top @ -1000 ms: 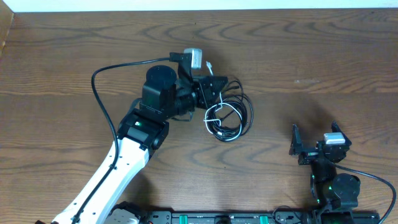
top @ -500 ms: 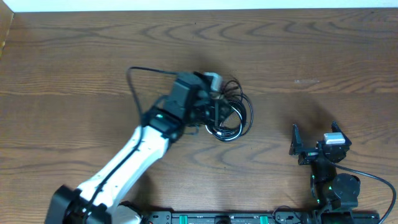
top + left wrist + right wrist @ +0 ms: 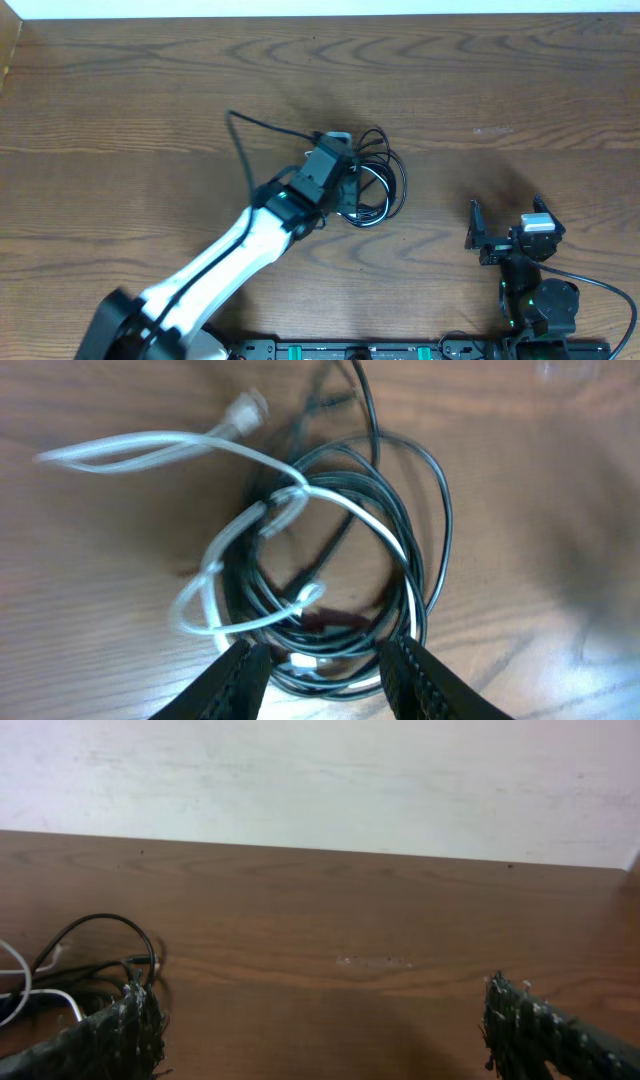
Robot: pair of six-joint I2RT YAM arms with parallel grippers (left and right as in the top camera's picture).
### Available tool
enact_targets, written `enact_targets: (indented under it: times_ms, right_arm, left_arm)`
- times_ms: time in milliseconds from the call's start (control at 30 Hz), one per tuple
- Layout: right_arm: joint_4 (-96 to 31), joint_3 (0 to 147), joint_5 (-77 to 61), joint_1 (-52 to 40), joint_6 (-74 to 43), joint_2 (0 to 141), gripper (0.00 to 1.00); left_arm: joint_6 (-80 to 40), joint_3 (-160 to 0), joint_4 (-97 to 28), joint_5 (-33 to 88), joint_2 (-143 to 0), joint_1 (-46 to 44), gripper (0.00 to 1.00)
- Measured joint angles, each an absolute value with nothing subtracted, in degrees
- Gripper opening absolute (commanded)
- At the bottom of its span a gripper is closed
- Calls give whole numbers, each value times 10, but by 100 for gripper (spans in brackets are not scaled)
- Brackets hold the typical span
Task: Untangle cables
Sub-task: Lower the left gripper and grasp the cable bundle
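Note:
The cables (image 3: 392,187) lie in one tangled coil mid-table: several black loops (image 3: 436,530) with a white cord (image 3: 150,445) threaded through them, its small plug (image 3: 246,406) lying at the coil's far side. My left gripper (image 3: 349,186) hovers over the coil's left side. In the left wrist view its jaws stand apart (image 3: 325,678) with the coil's near edge lying loose between them, nothing pinched. My right gripper (image 3: 506,222) sits at the front right, wide open (image 3: 320,1030) and empty. The coil's edge (image 3: 100,925) shows far left in its view.
The left arm's thicker black lead (image 3: 250,125) arcs over the table behind the arm. A white wall (image 3: 320,780) stands behind the table's far edge. The black base rail (image 3: 330,350) runs along the near edge. Bare wood (image 3: 450,110) lies between the coil and the right gripper.
The left arm has swung round and come down over the coil. Its jaws, shut a second ago, now stand apart. The right arm has not moved.

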State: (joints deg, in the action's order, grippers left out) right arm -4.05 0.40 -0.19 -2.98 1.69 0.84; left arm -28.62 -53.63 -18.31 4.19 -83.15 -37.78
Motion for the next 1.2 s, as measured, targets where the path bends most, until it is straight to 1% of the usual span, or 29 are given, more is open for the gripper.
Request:
enact_targets:
  times_ms: [100, 200, 267, 333, 533, 667, 800, 1000, 1033, 1067, 1167, 1200]
  right_arm:
    - [-41, 4, -2, -30, 17, 8, 99]
    - [-41, 4, -2, -30, 17, 8, 99]
    - [-41, 4, -2, -30, 17, 8, 99]
    - [-41, 4, -2, -30, 17, 8, 99]
    - [-41, 4, -2, -30, 17, 8, 99]
    - [-41, 4, -2, -30, 17, 8, 99]
    - [-41, 4, -2, -30, 17, 8, 99]
    - [-41, 4, -2, -30, 17, 8, 99]
    - [-41, 4, -2, -30, 17, 8, 99]
    - [-41, 4, -2, -30, 17, 8, 99]
    - [-41, 4, -2, -30, 17, 8, 99]
    - [-41, 4, -2, -30, 17, 8, 99]
  left_arm:
    - [-344, -537, -230, -11, -783, -377, 62]
    - [-455, -537, -267, -34, -768, -377, 62]
    - [-564, -537, -272, -25, -775, -377, 62]
    - [-649, -537, -266, -6, -788, -377, 62]
    - [-806, -537, -235, 29, -843, -386, 62]
    - [-853, -537, -196, 35, -888, -387, 53]
    - [-872, -537, -144, 38, -924, -387, 52]
    - [-883, -537, -130, 25, -934, -387, 52]
    - [-884, -537, -130, 24, -935, -387, 49]
    - [-885, -537, -130, 22, -936, -387, 44]
    - [-884, -537, -126, 16, -942, -387, 22]
    - [-888, -537, -126, 10, -947, -387, 19]
